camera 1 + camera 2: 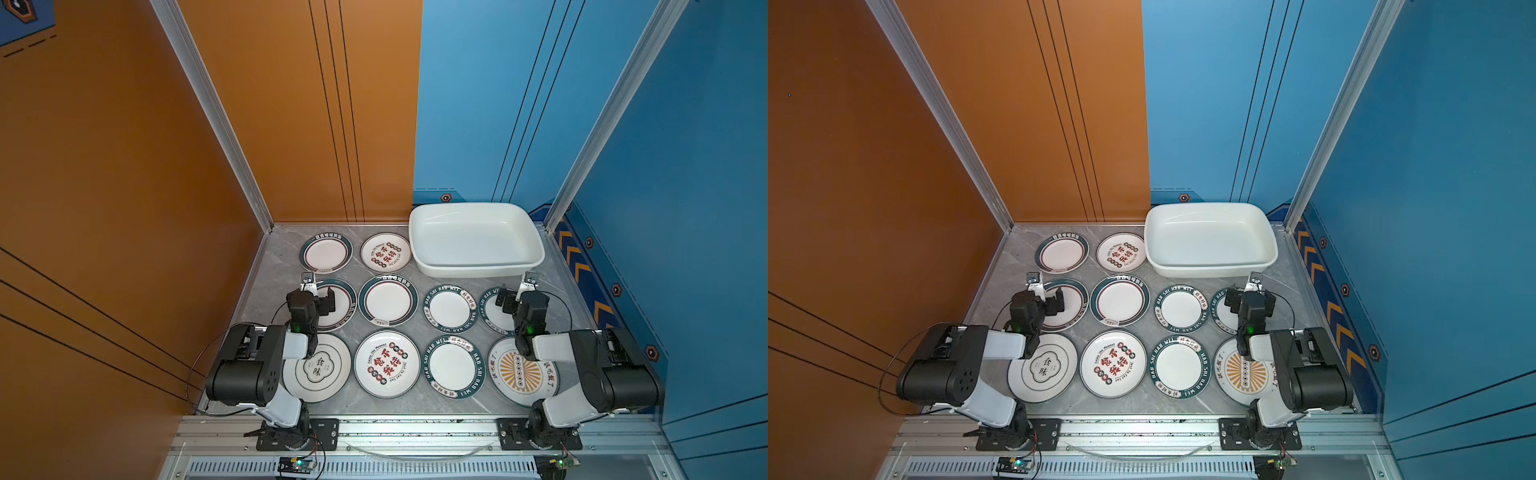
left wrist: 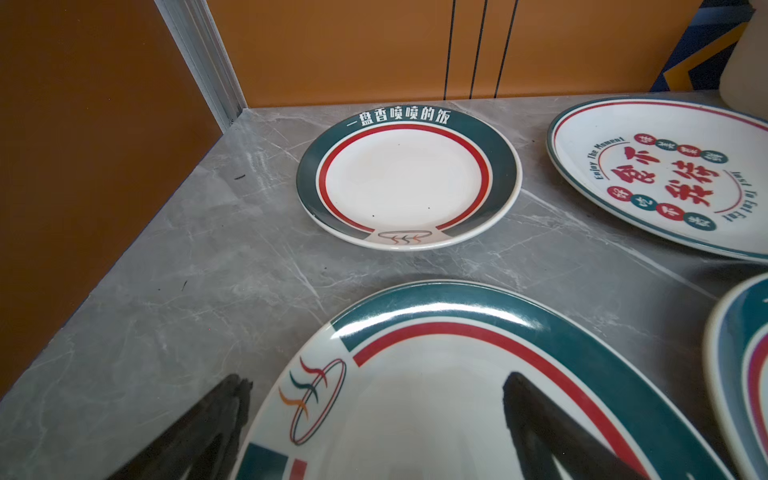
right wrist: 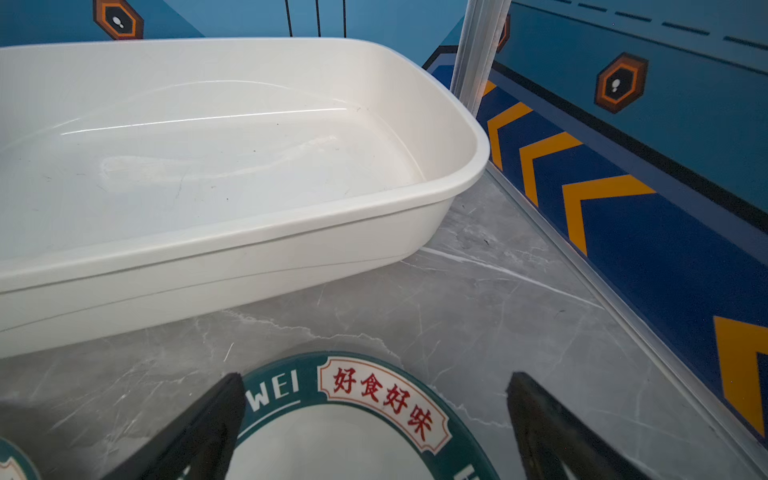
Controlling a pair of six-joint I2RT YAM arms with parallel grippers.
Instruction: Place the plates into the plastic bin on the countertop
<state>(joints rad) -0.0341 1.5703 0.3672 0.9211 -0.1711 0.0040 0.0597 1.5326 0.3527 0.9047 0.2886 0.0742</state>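
Note:
Several white plates lie flat on the grey countertop (image 1: 282,257) in three rows. The white plastic bin (image 1: 473,268) stands empty at the back right. My left gripper (image 1: 322,297) hovers open over the large teal-rimmed plate (image 2: 436,395) at the left of the middle row, one finger beyond its rim. My right gripper (image 1: 519,297) hangs open over the small "HAO SHI HAO WEI" plate (image 3: 332,440) at the right end of that row, just in front of the bin (image 3: 208,270). Neither gripper holds anything.
An orange-sunburst plate (image 1: 519,372) lies under the right forearm and a clover-print plate (image 1: 318,368) under the left. The orange wall bounds the left side and the blue wall the right, with aluminium posts at the back corners.

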